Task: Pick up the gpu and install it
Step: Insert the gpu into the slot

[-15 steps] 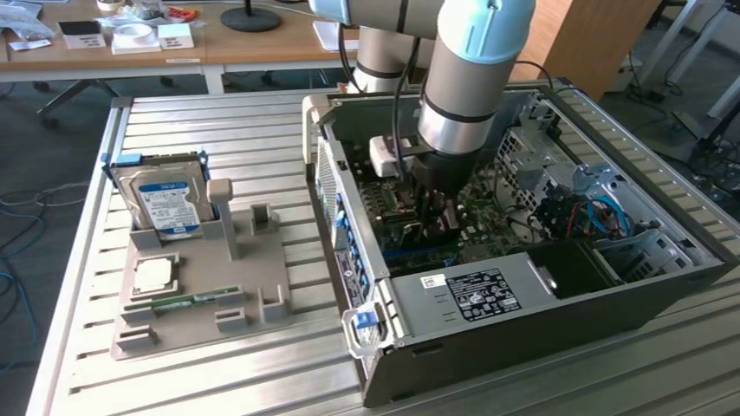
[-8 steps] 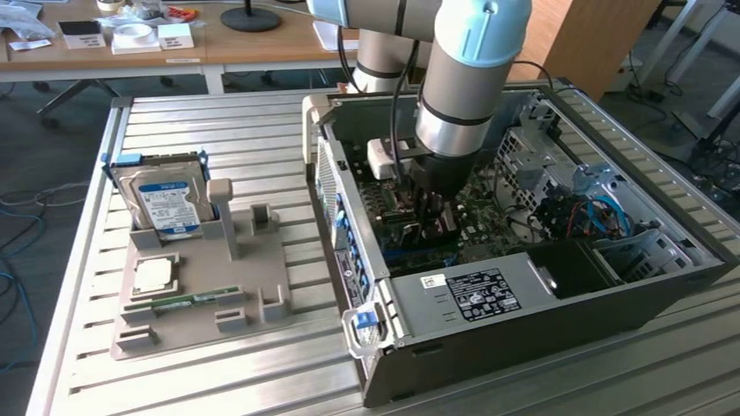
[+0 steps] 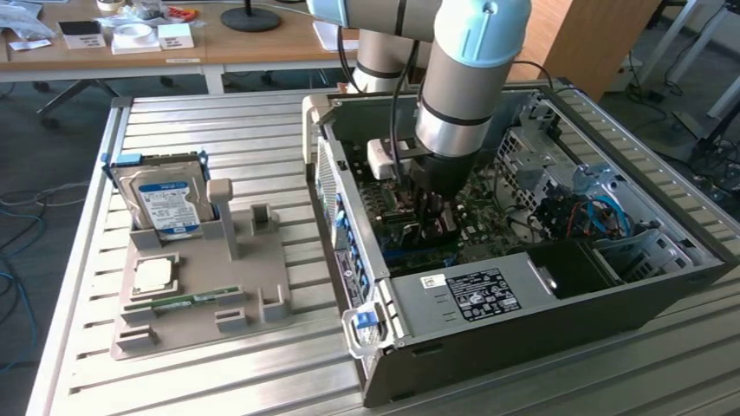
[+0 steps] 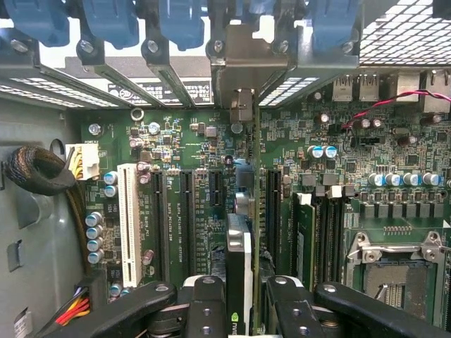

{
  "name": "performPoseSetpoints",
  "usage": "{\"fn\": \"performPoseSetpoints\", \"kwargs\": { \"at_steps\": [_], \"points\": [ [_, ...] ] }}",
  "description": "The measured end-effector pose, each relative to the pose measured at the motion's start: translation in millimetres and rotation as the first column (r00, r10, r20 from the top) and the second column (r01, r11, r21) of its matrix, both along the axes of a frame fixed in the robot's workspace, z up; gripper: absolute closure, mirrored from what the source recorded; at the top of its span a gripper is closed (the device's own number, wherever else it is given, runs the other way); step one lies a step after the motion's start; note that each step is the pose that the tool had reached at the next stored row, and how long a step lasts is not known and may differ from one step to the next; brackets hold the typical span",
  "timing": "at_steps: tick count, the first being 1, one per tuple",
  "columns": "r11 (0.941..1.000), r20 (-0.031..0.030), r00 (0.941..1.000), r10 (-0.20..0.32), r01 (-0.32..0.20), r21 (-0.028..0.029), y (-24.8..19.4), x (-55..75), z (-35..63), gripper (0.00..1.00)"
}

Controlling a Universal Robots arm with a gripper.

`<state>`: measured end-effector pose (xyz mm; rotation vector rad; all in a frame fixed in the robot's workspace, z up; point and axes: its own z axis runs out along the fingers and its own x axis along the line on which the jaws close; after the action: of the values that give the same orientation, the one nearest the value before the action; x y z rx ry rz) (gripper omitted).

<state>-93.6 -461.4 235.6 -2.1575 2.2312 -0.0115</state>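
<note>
computer case (image 3: pixel 521 303) lies open at right of the exterior frame, the arm reaching down into it. green motherboard (image 4: pixel 176 204) spreads across the wrist frame's middle. gripper (image 4: pixel 239 310), jaws partly closed, clamps the gpu (image 4: pixel 239 246) edge-on at lower centre, its bracket toward the rear slots.

Two eyes on one open computer case

My exterior view looks down from high and a little way off onto the slatted table (image 3: pixel 231 373), taking in the whole open computer case (image 3: pixel 521 303) with my arm reaching into it. My wrist view sits close inside that case, facing the motherboard (image 4: pixel 190 148) past my pincer (image 4: pixel 237 310) toward the rear slot brackets (image 4: pixel 239 63). Both share the board under my arm.
</note>
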Motion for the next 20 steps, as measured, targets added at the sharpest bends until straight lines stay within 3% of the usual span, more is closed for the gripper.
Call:
{"fn": "performPoseSetpoints", "kwargs": {
  "at_steps": [20],
  "points": [
    [1.0,0.0,1.0,0.0,0.0,0.0,0.0,-1.9,-3.1,0.73]
  ]
}}
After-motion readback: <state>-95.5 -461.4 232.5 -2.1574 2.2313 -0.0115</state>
